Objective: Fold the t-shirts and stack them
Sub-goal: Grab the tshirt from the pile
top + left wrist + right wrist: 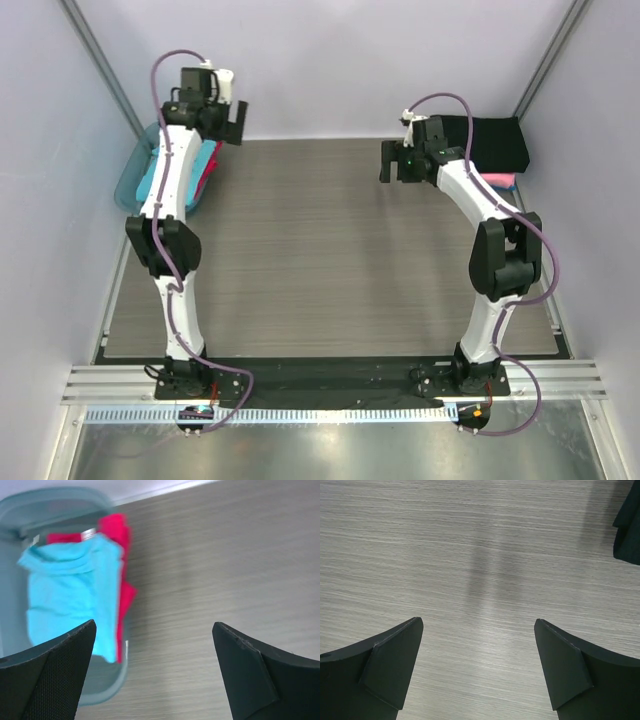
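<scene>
Your left gripper (154, 625) has its jaws spread wide with nothing between them, hanging over the grey wood-grain table (320, 260) at the far left corner, just beside the translucent blue-grey plastic tub (55, 500). The tub sits tight against the left table edge, close to the back wall. Inside it the turquoise t-shirt (70, 595) lies crumpled on top, and the red-magenta t-shirt (117, 527) shows under it at the far end and along the table-side edge, right at the tub rim; whether it hangs over that rim you can't tell. Your right gripper (479, 622) is also wide open and holding nothing, pointing down at bare wood grain with its own shadow on the surface. The folded black t-shirt (490, 142) lies to its right, apart from the fingers, in the far right corner against the back wall and near the right table edge; the right wrist view catches only one dark corner of it at the upper right. The pink t-shirt (502, 181) peeks out under the black one's near edge, partly hidden by the right arm. A broad stretch of table runs between the two grippers and back toward the arm bases. Walls close in on the left, right and far sides, and a metal rail (330, 382) runs along the near edge.
</scene>
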Controlling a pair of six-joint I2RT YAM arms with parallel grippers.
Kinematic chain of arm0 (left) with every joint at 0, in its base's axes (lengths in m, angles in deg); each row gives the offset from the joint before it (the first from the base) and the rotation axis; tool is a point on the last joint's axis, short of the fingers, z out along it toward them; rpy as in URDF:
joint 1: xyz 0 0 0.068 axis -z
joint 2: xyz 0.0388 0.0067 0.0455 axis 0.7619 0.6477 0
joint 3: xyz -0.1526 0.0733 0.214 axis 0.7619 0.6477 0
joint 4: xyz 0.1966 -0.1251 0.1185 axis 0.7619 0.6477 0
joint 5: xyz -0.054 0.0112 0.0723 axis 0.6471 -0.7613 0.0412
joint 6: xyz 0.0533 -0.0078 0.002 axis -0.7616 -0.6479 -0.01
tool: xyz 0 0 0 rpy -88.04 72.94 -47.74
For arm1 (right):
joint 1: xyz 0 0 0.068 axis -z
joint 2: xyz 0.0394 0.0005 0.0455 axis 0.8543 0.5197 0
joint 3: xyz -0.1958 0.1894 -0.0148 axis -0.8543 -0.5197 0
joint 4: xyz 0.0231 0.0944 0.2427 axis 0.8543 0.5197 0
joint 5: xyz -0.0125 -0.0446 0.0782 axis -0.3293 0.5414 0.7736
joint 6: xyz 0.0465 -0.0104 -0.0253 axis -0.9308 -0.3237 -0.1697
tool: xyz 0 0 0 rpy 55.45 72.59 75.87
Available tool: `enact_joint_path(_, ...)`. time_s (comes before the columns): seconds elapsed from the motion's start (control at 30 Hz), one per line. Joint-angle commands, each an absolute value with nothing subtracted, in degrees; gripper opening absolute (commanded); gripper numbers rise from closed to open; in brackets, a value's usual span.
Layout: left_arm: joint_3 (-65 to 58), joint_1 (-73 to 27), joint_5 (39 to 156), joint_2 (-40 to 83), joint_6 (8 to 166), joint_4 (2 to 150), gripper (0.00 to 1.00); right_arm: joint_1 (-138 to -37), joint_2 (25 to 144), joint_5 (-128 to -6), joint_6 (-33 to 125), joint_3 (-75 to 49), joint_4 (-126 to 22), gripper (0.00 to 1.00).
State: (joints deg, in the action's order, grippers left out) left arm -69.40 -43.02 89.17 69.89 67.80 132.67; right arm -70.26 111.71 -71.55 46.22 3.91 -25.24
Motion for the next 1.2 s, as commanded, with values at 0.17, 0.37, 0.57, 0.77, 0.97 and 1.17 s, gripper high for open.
enact_joint_path(0.17,-75.9,-54.0,84.6,77.3,72.7,128.1,0.89,-70.7,112.4,-69.7,50.1,4.6,-27.1,1.0)
enact_joint_path(0.37,-77.9,-56.8,89.2,82.2,72.1,129.0,0.66,-70.7,113.9,-64.7,50.7,4.8,-27.1,1.0)
enact_joint_path(0.57,-77.5,-57.6,93.4,84.5,71.5,129.7,0.64,-71.1,114.7,-64.4,51.7,5.6,-27.0,1.0)
enact_joint_path(0.77,-78.1,-57.3,96.6,86.4,71.5,129.9,0.58,-71.7,115.2,-64.9,52.4,5.1,-27.0,1.0)
enact_joint_path(0.97,-77.9,-57.3,97.7,87.9,71.3,130.3,0.55,-72.4,115.4,-65.5,52.4,5.0,-27.0,1.0)
enact_joint_path(1.17,-77.9,-56.8,97.9,88.6,70.9,130.5,0.55,-72.7,115.8,-66.3,54.2,5.6,-27.1,1.0)
